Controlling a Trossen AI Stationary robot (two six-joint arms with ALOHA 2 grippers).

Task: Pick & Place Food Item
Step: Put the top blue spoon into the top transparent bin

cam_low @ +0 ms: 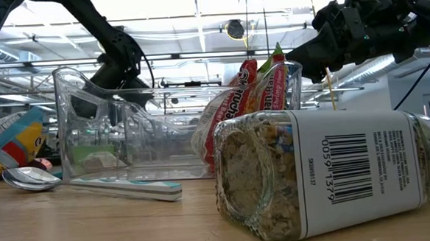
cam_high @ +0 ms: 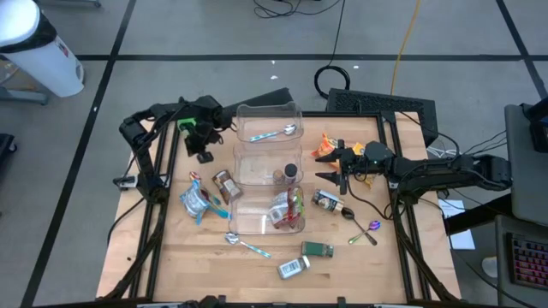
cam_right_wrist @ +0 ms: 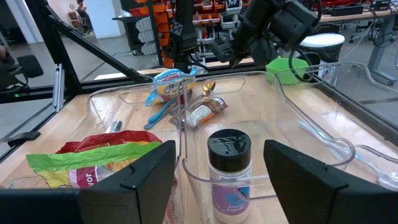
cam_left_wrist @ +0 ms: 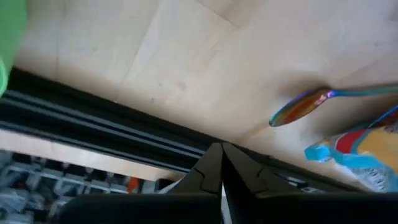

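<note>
Red-and-green snack bag in clear bin; left claw shut, empty; right claw open, empty.

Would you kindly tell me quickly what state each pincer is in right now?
Left pincer: closed, holding nothing, above the table's left side.
Right pincer: open, empty, facing the clear bin.

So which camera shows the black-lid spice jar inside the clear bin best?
The right wrist view: the jar stands upright, close and centred between that hand's fingers, behind the bin wall. The high view shows it only as a small dark lid from above. I cannot pick it out in the low view; the left wrist view misses it.
</note>
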